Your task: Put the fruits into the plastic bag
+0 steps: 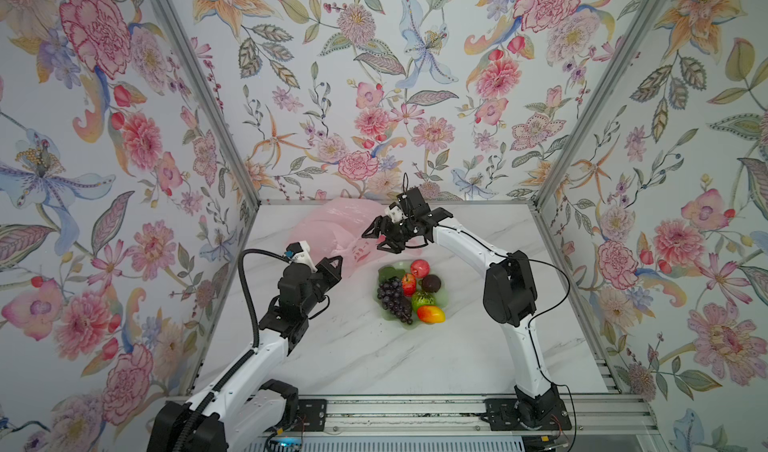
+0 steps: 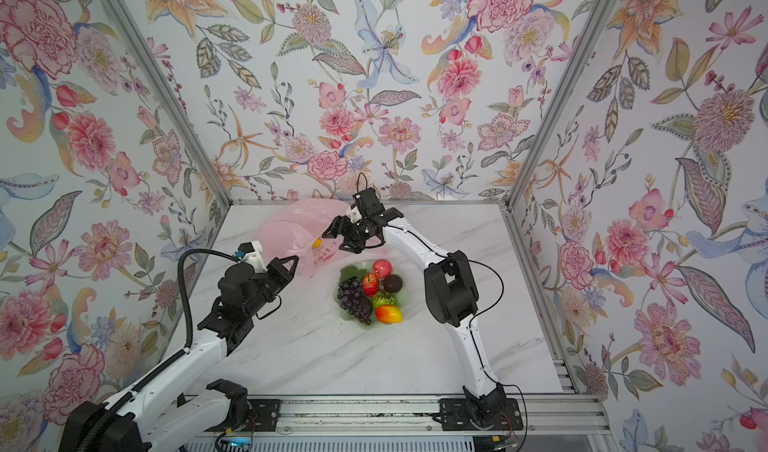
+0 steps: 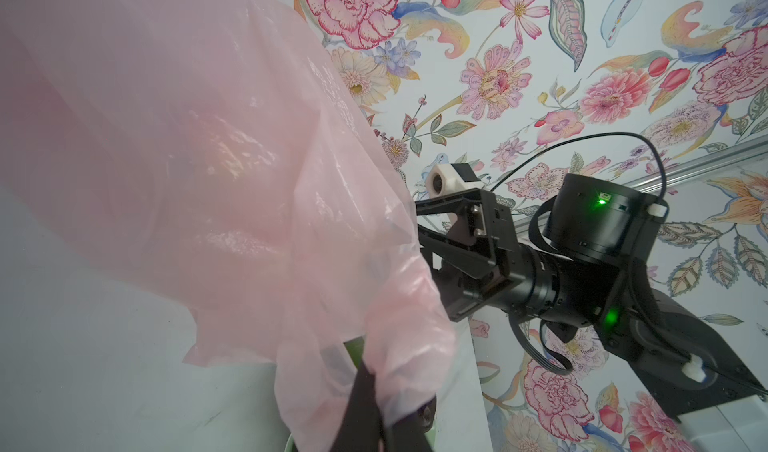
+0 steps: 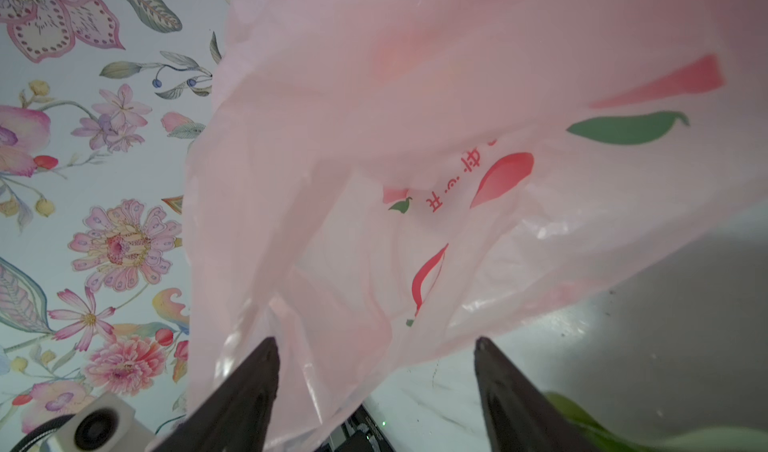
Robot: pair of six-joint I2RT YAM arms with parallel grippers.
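One plastic bag (image 1: 328, 226) by worktop (image 1: 374, 354) far edge | left gripper (image 1: 337, 262) pinching its near rim, pressed together | right gripper (image 4: 376, 341) spread, bag film between its fingers | fruits (image 1: 409, 292) just beside, in dish (image 1: 383, 313)

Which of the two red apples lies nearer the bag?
The plain red apple at the far edge of the dish; the yellow-streaked apple sits mid-dish beside the grapes.

Bright, even light; wrist views softly blurred.
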